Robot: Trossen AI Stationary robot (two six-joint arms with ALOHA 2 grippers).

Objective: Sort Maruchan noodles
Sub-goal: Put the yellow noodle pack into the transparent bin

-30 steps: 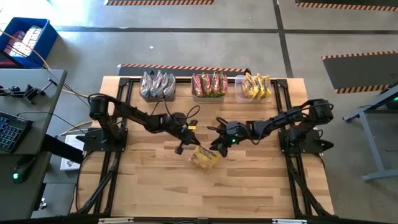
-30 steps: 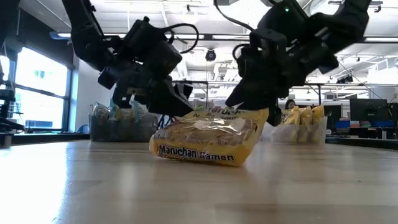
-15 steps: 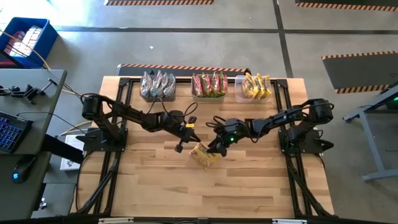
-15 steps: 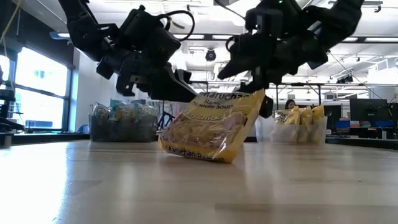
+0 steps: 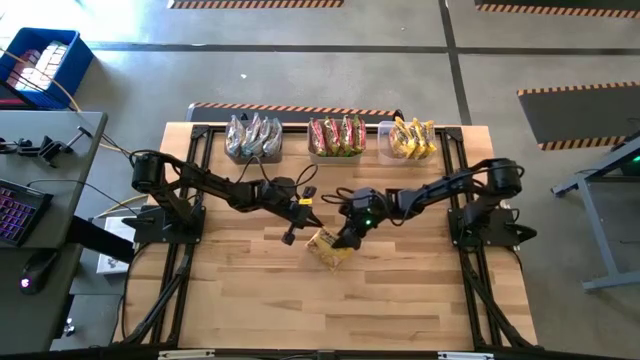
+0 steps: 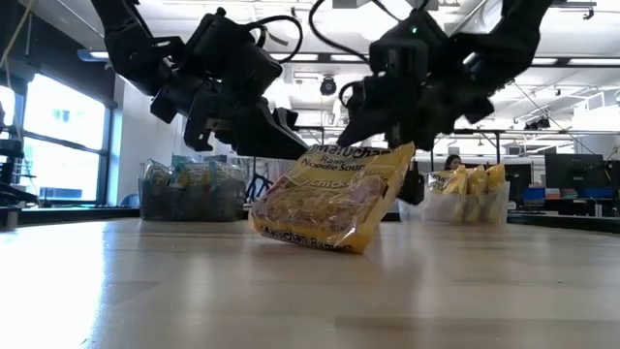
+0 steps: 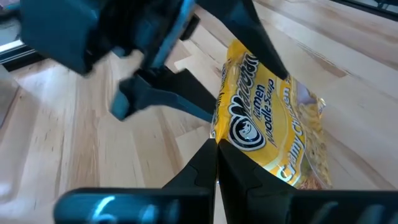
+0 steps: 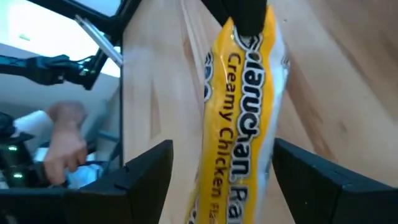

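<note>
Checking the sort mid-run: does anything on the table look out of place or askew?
One yellow Maruchan packet sits away from the three bins, tipped on its lower edge mid-table. The left gripper pinches its top edge, while the right gripper is open around it. Nothing looks spilled or torn.

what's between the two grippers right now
One yellow Maruchan noodle packet, tilted up on its lower edge on the table. The low view shows the left gripper and right gripper at its upper edge.
</note>
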